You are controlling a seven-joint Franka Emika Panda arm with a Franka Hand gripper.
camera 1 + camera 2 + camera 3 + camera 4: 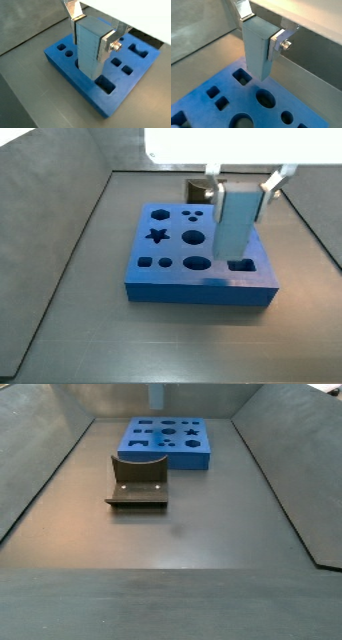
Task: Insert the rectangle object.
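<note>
End effector [243, 183] clenched on tall smooth light blue-grey rectangular bar [237, 223], silver finger plates [109, 43] pinching its upper end. Bar upright, long axis vertical, hanging directly below end effector over big blue board with shaped holes [167, 280], lower end just above rectangular hole [242, 264] at board's right.

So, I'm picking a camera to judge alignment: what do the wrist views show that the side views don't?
Only the wrist views: the gripper close up, clamped on the rectangle object, and its lower end near the holes. Only the side views: the whole blue board with its full hole layout, and the fixture on the floor. Shared: the upright rectangle object over the blue board.
</note>
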